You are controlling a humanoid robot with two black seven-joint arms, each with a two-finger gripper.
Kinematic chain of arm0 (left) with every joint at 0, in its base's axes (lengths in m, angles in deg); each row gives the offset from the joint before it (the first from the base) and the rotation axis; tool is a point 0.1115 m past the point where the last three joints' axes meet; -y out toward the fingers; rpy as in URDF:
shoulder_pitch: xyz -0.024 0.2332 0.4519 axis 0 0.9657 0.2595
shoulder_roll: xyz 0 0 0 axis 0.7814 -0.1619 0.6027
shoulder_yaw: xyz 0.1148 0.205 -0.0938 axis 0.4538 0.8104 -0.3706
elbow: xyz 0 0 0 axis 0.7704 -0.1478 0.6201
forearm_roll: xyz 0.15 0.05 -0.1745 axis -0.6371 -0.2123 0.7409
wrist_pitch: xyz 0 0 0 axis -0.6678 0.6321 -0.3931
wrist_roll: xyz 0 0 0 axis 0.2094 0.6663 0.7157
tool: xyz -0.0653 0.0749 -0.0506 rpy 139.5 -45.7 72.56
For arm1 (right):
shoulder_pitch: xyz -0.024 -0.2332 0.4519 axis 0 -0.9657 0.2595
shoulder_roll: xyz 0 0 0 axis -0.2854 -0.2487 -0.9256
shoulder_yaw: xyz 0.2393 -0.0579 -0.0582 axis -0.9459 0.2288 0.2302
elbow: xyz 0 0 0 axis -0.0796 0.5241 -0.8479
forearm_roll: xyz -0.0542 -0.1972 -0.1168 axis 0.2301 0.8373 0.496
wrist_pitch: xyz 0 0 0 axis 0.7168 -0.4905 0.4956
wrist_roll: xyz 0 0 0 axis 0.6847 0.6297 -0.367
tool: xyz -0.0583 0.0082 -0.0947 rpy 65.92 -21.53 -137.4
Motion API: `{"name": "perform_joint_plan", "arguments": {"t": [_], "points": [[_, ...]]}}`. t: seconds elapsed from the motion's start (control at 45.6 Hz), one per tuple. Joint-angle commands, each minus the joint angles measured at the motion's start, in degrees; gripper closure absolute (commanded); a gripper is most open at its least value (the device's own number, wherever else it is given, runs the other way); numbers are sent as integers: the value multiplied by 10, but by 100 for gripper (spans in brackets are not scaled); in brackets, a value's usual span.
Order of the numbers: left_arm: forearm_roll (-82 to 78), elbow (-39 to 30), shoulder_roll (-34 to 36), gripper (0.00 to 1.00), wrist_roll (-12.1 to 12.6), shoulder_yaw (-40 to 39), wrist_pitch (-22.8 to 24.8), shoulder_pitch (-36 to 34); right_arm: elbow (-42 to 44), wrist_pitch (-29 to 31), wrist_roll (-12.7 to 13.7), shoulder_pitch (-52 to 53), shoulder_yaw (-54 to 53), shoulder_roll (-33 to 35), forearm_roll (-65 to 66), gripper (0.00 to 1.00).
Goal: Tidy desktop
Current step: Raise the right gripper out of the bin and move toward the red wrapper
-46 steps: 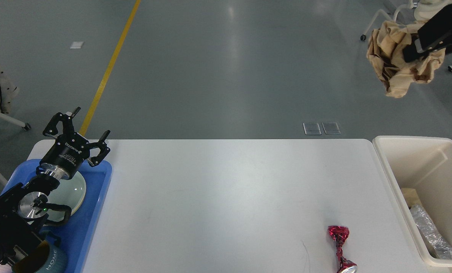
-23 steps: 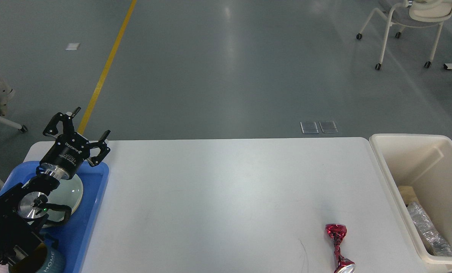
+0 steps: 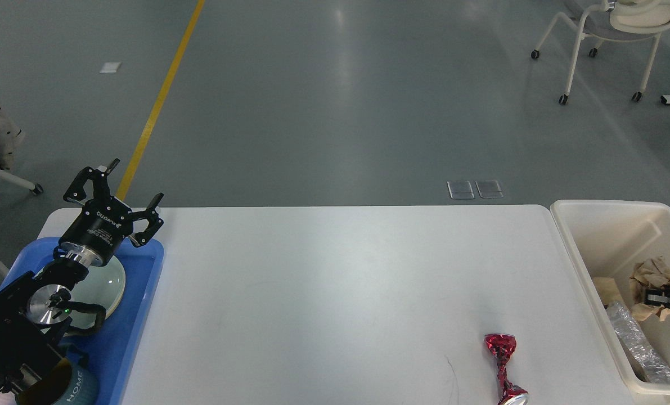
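Across the middle of the head view, one desktop [image 3: 323, 292] fills the scene: a wide, smooth, white-grey rectangle with rounded far corners, faintly scuffed near its right front. One crushed red can [image 3: 503, 368] lies on it at the near right, twisted thin at the waist. At the left edge sits one blue tray [image 3: 138, 315] holding one pale round plate [image 3: 107, 281] and, nearer, one teal mug [image 3: 73, 388] lettered HOME. Over the tray's far end the left gripper [image 3: 122, 197] hangs with its two fingers spread wide and nothing between them. At the right edge stands one cream bin [image 3: 593, 219]; inside it lie one wad of brown paper [image 3: 650, 278], one clear plastic wrapper [image 3: 635, 343] and a tan piece partly hidden beneath. The right gripper [image 3: 662, 297] reaches into the bin against the brown paper; whether its fingers are apart or together cannot be told. On the grey floor beyond run one yellow line [image 3: 160, 101] and two wheeled chairs [image 3: 610, 34].
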Motion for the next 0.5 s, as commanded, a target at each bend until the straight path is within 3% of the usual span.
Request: {"name": "perform_joint_plan", "arguments": {"t": [0.0, 0.307, 0.395, 0.483], "points": [[0, 0, 0, 0, 0, 0, 0, 0, 1, 2, 1, 0, 2, 1, 0, 0], [0, 0, 0, 0, 0, 0, 0, 0, -25, 31, 2, 79, 20, 15, 33, 0], [0, 0, 0, 0, 0, 0, 0, 0, -193, 94, -1, 290, 80, 75, 83, 0], [0, 0, 0, 0, 1, 0, 0, 0, -397, 199, -1, 557, 152, 101, 108, 0]]}}
